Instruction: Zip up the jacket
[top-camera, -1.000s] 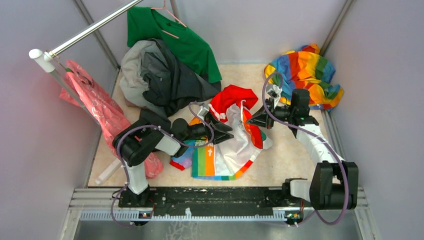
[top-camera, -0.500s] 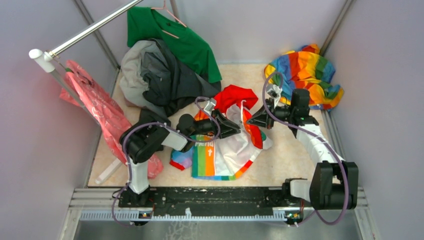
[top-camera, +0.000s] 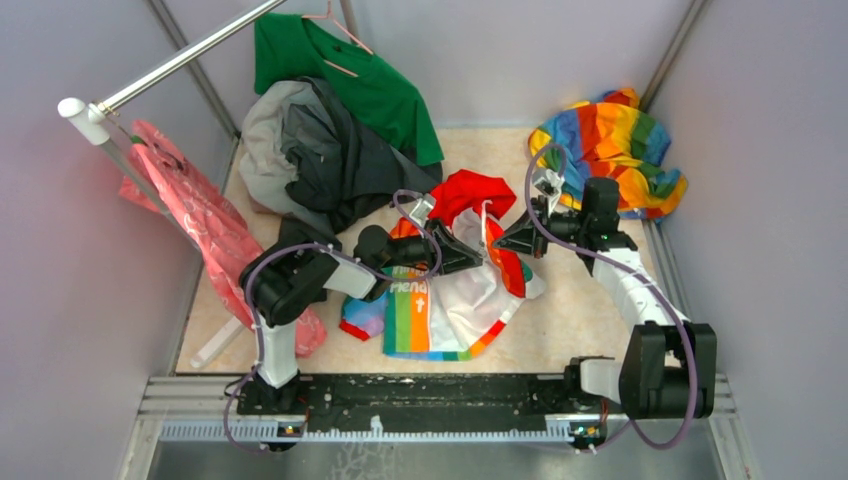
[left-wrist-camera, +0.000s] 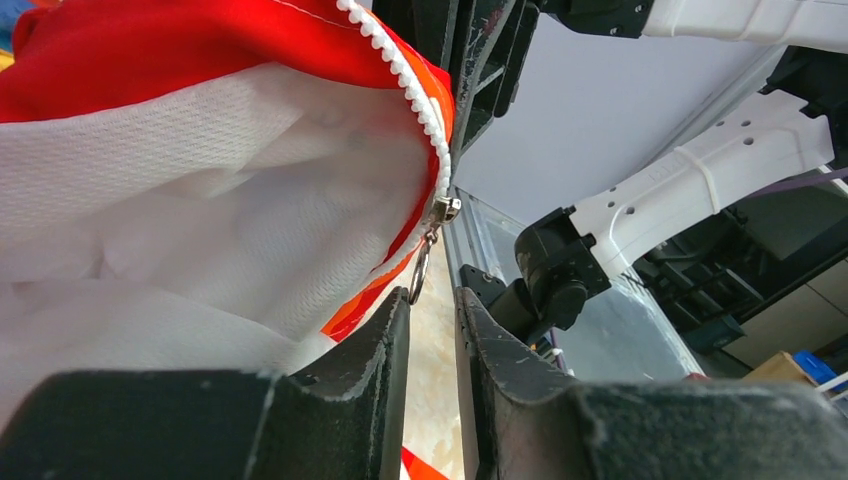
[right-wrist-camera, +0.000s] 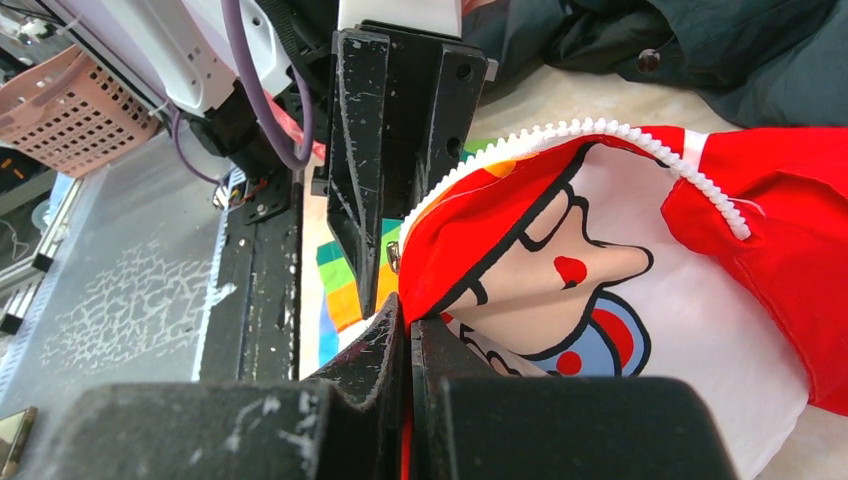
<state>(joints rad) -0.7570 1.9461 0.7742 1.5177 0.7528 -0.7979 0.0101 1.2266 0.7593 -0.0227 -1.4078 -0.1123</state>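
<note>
The white jacket (top-camera: 455, 295), with rainbow panels and a red hood, lies crumpled mid-floor. My right gripper (top-camera: 502, 243) is shut on its red front edge (right-wrist-camera: 440, 270), holding it lifted. The line of white zipper teeth (left-wrist-camera: 400, 70) ends at the metal slider (left-wrist-camera: 445, 208), from which a ring pull (left-wrist-camera: 420, 270) hangs. My left gripper (left-wrist-camera: 433, 295) sits just under that ring with its jaws a narrow gap apart. The ring's lower end touches the left fingertip (left-wrist-camera: 400, 310) at the mouth of the gap. In the top view the left gripper (top-camera: 472, 260) lies over the jacket, pointing at the right one.
A dark grey garment (top-camera: 330, 150) and a green shirt (top-camera: 375, 85) on a hanger are heaped at the back left. An all-rainbow cloth (top-camera: 610, 140) fills the back right corner. A pink bag (top-camera: 190, 215) hangs by the metal rail (top-camera: 170, 65). Walls close in on three sides.
The left gripper has moved right onto the jacket's zipper and its jaws have narrowed. The right gripper has stayed put, holding the edge.
</note>
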